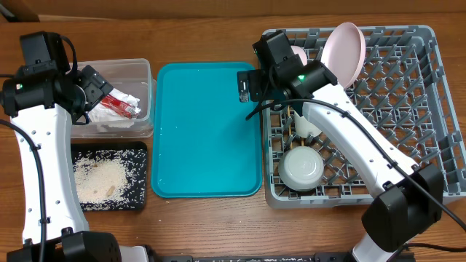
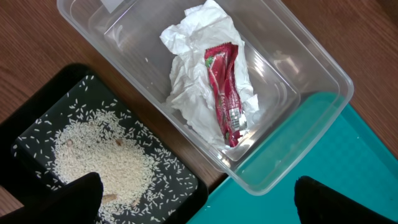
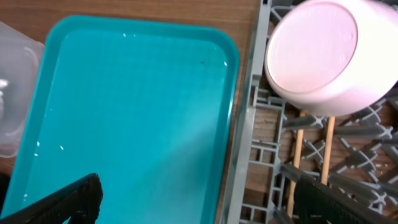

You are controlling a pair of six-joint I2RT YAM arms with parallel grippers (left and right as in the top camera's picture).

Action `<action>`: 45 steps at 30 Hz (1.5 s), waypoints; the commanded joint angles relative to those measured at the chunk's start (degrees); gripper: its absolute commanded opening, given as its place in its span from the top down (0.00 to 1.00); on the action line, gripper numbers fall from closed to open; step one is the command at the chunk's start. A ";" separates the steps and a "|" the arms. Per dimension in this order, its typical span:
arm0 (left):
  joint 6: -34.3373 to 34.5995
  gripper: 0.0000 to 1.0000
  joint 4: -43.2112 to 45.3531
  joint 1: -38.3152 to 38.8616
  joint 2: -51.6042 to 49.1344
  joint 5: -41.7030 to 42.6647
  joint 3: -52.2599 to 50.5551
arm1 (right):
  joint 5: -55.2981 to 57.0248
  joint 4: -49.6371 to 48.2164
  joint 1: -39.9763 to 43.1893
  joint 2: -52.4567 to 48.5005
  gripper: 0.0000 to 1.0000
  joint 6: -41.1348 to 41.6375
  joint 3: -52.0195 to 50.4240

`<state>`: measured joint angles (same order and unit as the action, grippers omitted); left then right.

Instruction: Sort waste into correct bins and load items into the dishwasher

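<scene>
The clear tub [image 1: 146,67] sits at the far left of the wooden surface [image 1: 218,225]. It holds a crumpled white napkin [image 2: 193,37] with the red sauce packet [image 2: 224,93] lying flat on top. From overhead the packet's long axis runs roughly left to right, its right end slightly nearer.

Just near of the tub, the black tray [image 1: 140,151] holds loose rice [image 1: 98,178], heaped toward the middle with stray grains scattered around it.

The teal tray [image 1: 204,131] lies between these two bins and the dish rack [image 1: 408,94], which fills the right side.

In the rack:
- The pink plate [image 1: 344,49] stands on edge among the pegs at the far side, its face turned toward the left.
- The small pink bowl [image 3: 317,56] is tipped just left of the plate, its base showing to the right wrist camera.
- Two chopsticks [image 3: 297,165] lie side by side on the lattice floor. Their long axes run far to near, and their far ends are hidden under that bowl.
- The grey-green bowl [image 1: 302,169] rests upside down near the rack's near left corner.

The left fingers [image 2: 74,199] are spread wide and grip nothing, above the near edge of the tub. The right fingers [image 3: 68,202] are also spread wide and grip nothing, over the boundary between the teal tray and the rack's left wall.
</scene>
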<state>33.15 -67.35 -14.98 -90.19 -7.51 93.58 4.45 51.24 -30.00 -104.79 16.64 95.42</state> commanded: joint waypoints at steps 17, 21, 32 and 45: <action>1.16 0.00 0.09 0.37 -0.46 0.04 1.03 | 0.00 -0.11 0.24 0.31 0.00 -0.33 0.66; 1.16 0.00 0.09 0.37 -0.46 0.04 1.03 | 0.00 -0.11 0.22 0.31 0.00 -0.33 0.66; 1.16 0.00 0.09 0.31 -0.46 0.04 1.03 | 0.00 -0.13 0.24 0.31 0.00 -0.33 0.66; 1.16 0.00 0.09 0.55 -0.46 0.07 1.03 | 0.00 3.30 0.17 1.79 0.00 -0.33 0.48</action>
<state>33.15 -67.33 -14.98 -90.24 -7.51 93.58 4.45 54.96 -30.00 -104.79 16.47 95.42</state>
